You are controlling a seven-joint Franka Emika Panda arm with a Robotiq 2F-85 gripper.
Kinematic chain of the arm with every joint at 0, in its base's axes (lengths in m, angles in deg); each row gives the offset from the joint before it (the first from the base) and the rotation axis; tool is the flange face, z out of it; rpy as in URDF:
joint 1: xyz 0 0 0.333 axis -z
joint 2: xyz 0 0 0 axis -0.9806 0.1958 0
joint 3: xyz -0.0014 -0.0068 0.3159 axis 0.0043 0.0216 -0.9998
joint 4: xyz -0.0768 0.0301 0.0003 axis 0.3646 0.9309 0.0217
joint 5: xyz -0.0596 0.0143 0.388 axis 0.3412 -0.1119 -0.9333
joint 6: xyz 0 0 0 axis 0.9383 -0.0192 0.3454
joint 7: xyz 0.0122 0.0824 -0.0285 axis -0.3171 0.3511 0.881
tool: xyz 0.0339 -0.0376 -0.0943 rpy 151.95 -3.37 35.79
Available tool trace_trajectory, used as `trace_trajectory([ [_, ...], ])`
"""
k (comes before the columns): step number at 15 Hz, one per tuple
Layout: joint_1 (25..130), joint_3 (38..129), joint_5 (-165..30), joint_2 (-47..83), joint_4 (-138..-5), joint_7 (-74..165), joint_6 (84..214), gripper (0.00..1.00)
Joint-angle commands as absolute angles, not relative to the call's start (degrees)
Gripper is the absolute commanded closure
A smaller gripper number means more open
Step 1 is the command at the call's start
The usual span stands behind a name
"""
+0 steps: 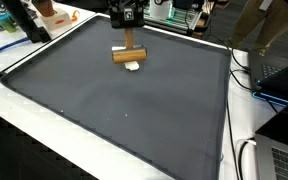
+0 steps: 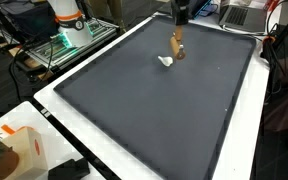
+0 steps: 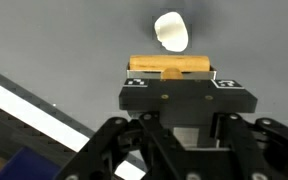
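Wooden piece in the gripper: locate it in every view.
In an exterior view: wooden piece top centre, under the gripper.
In an exterior view: wooden piece upper right of centre.
Wrist view: wooden piece in the centre.
Shared landmark: the small white object beside it.

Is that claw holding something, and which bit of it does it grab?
Yes. The gripper is shut on a wooden mallet-like tool, held by the top of its handle, its head hanging down beside a small white object.
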State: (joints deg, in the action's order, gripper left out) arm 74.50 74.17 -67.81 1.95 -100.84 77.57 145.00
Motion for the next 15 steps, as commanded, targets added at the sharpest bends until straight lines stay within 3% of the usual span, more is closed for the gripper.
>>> trace_trajectory([
  [1, 74.7, 74.9, -63.8, -6.0, -99.7, 67.5, 136.3, 0.77],
  [7, 74.1, 74.5, -61.3, -8.3, -94.2, 58.9, 115.9, 0.77],
  [15, 73.0, 77.9, -83.6, -15.5, -105.8, 75.9, 118.9, 0.77],
])
